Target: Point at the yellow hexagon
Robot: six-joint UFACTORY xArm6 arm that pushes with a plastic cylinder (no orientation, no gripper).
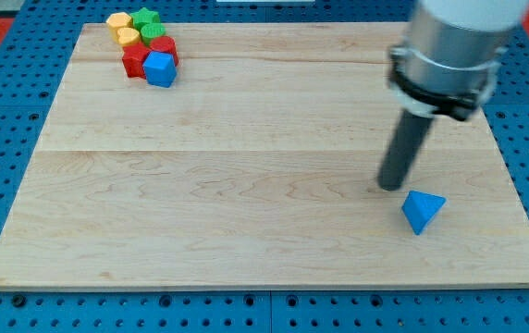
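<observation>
Crossing needed: my tip (390,188) sits beside blue triangle (423,211), no gripper fitted; yellow hexagon (119,21) far top-left; approach clear of cluster.

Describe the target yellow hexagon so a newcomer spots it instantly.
Start at the wooden board's top-left corner, where a cluster of blocks sits, far from my tip. The yellow hexagon is at the cluster's top-left edge, flat-sided, unlike the rounder yellow block just below.
</observation>
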